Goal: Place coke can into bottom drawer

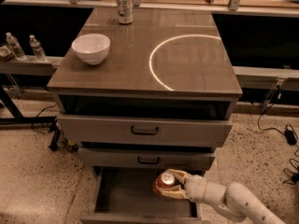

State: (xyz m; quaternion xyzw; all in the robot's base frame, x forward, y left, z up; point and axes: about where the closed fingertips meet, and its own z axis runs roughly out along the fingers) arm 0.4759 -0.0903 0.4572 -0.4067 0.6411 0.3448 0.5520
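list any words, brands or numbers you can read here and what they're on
No text here can be read.
coke can, held by the gripper over the open bottom drawer: red side, lettering not legible.
silver-green can on the cabinet top: markings too blurred.
water bottles at far left: labels too small.

**No Legible Writing**

Nothing here can be read. The coke can (163, 183), clasped by the gripper (170, 186) over the open bottom drawer (122, 197), shows no script that can be made out. The silver-green can (124, 7) at the far edge of the cabinet top (121, 71) carries markings that cannot be told either.
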